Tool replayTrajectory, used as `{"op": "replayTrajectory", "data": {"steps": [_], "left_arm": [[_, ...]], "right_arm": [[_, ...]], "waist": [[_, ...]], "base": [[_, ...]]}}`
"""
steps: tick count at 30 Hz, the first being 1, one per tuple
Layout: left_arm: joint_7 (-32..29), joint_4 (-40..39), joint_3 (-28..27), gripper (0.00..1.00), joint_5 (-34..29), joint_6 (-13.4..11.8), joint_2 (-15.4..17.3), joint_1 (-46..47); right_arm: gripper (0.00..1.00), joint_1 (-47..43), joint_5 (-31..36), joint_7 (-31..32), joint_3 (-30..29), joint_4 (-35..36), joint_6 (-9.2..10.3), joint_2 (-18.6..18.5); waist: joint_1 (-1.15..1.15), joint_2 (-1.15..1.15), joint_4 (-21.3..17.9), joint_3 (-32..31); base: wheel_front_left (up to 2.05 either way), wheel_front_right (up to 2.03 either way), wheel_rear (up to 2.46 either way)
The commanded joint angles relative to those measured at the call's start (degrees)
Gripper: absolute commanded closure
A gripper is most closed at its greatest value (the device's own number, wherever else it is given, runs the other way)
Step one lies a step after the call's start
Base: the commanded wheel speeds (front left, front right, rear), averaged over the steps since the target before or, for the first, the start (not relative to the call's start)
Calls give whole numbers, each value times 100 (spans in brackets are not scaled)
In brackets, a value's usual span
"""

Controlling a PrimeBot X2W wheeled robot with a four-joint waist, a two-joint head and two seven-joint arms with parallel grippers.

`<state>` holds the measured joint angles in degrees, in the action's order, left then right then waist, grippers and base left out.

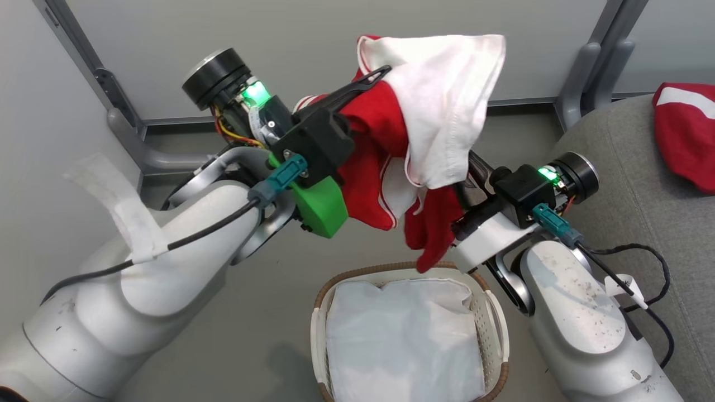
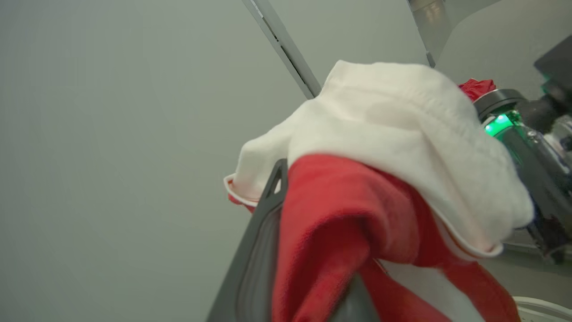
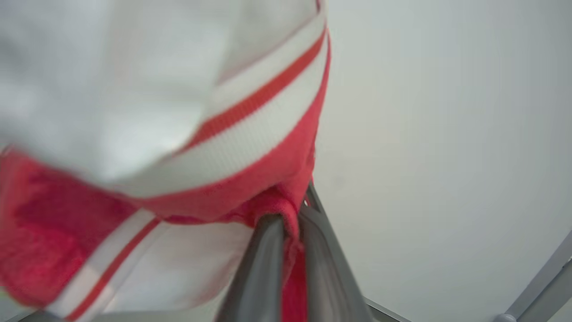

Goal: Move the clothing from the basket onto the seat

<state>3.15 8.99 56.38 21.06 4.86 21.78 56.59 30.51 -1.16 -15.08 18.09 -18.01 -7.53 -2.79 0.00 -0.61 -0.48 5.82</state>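
The clothing (image 1: 385, 128) is soft and floppy, bright red with a big white panel and thin white trim; it hangs in a bunch in the air above the basket (image 1: 319, 312), and its lowest red tip dangles just over the basket's back rim. The basket is a small oval of cream plastic with little holes in its sides and a brown woven-look rim; a smooth white sheet (image 1: 402, 340) lies crumpled inside it. The seat (image 1: 614, 178) is a big grey cloth cushion with round edges, off to the right; another red piece (image 1: 684, 134) with a white stripe lies on it. The left gripper (image 1: 371, 78) points up and to the right, its long dark fingers closed tight on the red cloth; the white panel drapes over it. The right gripper (image 3: 286, 219) points up and to the left, its two fingers pinched nearly together on a fold of red cloth; both pale round forearms rise from the bottom corners and lean in toward each other.
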Motion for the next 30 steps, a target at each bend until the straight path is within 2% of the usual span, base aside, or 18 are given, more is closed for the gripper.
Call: {"op": "replayTrajectory", "data": {"steps": [1,6,8,9,11,14,15,16,20,30], "left_arm": [[89,91,-51,100,62,-76,81,-181],[474,473,-157,98,224,-341,143,-653],[670,625,-216,80,325,-440,109,-885],[748,700,-242,68,392,-481,86,-991],[897,838,-304,64,577,-542,12,-1256],[1091,995,-445,51,792,-636,-116,-1655],[1126,1030,-472,34,838,-650,-156,-1764],[1169,1075,-508,0,869,-664,-200,-1891],[1210,1131,-663,0,871,-657,-346,-2267],[1208,900,-1337,0,410,-477,-671,-3059]], "right_arm": [[100,-45,-39,-14,16,60,8,-20],[100,-132,-98,-14,-73,253,8,-20],[100,-170,-97,-14,-150,300,8,-21],[100,-178,-96,-14,-189,325,8,-21],[100,-177,-88,-14,-297,369,8,-21],[100,-174,-34,-14,-521,410,8,-21],[100,-171,-14,-14,-590,418,8,-20],[100,-165,24,-14,-670,425,8,-20],[100,-127,132,-14,-959,441,8,-20],[100,-332,385,-14,-1560,555,8,-19]], "waist": [[0,61,-30,29],[0,61,-92,92],[0,61,-109,109],[0,61,-116,118],[0,61,-137,139],[0,61,-150,189],[0,61,-148,208],[0,61,-147,224],[0,61,-156,292],[0,61,-216,426]], "base": [[0,0,0],[0,0,0],[0,0,0],[0,0,0],[0,0,0],[0,0,0],[0,0,0],[0,0,0],[0,0,0],[0,0,0]]}}
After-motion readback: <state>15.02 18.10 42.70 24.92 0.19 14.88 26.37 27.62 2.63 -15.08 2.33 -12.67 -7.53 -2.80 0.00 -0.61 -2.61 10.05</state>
